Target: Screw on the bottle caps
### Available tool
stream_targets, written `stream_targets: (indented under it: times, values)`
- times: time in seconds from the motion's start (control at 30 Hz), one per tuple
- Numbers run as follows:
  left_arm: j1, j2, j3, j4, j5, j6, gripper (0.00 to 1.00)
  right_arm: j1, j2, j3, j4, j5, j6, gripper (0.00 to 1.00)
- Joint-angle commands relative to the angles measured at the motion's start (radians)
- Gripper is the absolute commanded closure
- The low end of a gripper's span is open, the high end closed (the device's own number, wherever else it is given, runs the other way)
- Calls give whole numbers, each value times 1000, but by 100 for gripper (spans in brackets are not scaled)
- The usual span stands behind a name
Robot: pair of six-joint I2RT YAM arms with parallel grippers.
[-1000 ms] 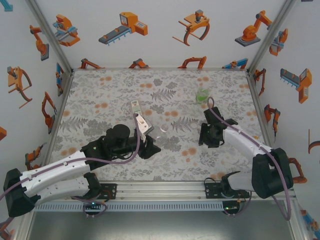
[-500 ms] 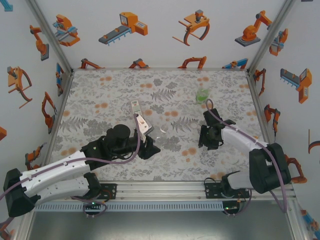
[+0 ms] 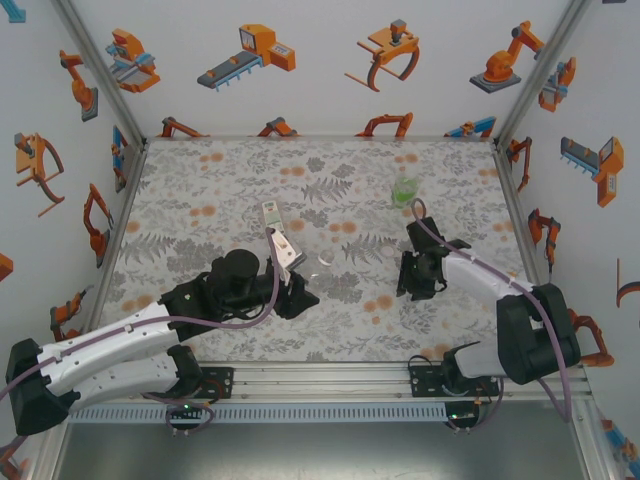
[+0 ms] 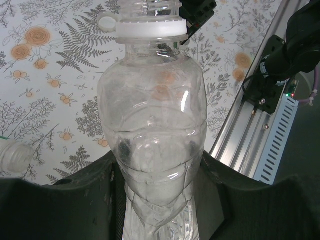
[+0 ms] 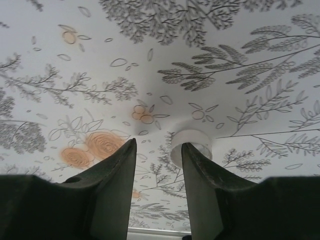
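Plain bottle (image 4: 150, 125) is in my left gripper (image 4: 160, 172), jaws clamped tight on its body, neck pointing away toward the right arm. White neck ring is visible, and the threads above it are bare up to where the left wrist view cuts off. It sits around mid-table, nearer the near edge. A loose cap (image 4: 106, 22) lies flat on the table (image 4: 45, 100) just beside the neck.

On the right, a cap (image 5: 191, 143) lies flat on the table with my right gripper (image 5: 157, 150) low over it. Its jaws are partly apart with nothing between them. The cap is just past the tip of one finger (image 5: 200, 175) and partly hidden by it; I can't tell if they touch. Top view puts this gripper in the table's right half, midway between the near and far edges.

Green bottle (image 3: 405, 189) is near the far right corner, apart from both grippers. Labelled bottle (image 3: 271, 213) lies just beyond the left gripper, toward the far edge.
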Motion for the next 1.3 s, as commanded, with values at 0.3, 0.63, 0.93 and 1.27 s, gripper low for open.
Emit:
stream_targets:
  times: [0.3,0.63,0.93,1.27]
  values:
    - [-3,-29,17,7,-1,-5,100,101,109,58,119,-165,129,62]
    - [-3,-87,0,-17,-23,-9,100,315,284,230,137,-115,204,62]
    - [-4,-144,-1,-63,-47,-18,100,442,350,400,-9,16,181,63]
    - [-2,-138,-17,-34,-65,-5,100,442,337,414,-63,66,158,57]
